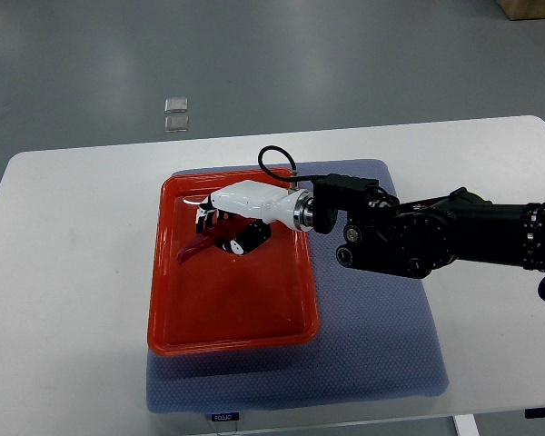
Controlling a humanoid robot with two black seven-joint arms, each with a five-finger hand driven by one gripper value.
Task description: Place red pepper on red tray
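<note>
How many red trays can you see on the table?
1. The red tray sits on the blue mat on the white table. The right hand holds the red pepper over it. No other tray shows.

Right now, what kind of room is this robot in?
Probably a robot test lab. A plain white table stands on a bare grey floor, with just a blue mat and red tray under the robot hand.
</note>
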